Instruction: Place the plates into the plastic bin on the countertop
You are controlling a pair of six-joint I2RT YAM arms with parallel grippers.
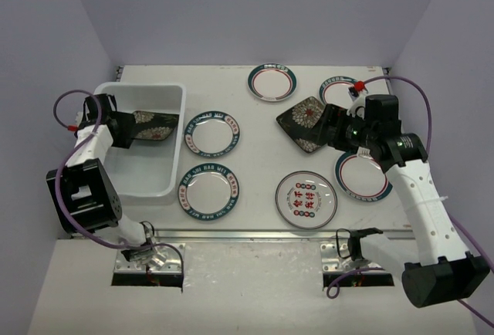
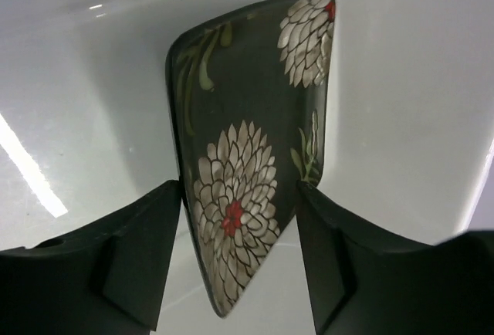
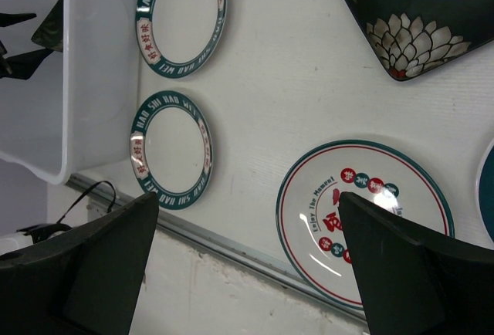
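Black with white flowers, a square plate (image 2: 247,134) sits loosely between the opening fingers of my left claw (image 2: 239,219). It is being released inside the plastic bin (image 1: 176,96) at the left of the counter (image 1: 255,111); whether it touches the bin's floor I cannot tell. My right claw (image 3: 247,200) hangs with its fingers wide apart, holding nothing, near a second black plate (image 1: 306,123). Two teal-rimmed plates (image 1: 214,134) lie just right of the bin. A red-lettered plate (image 1: 306,198) lies toward the near edge, and three red-ringed plates (image 1: 271,81) lie on the right half.
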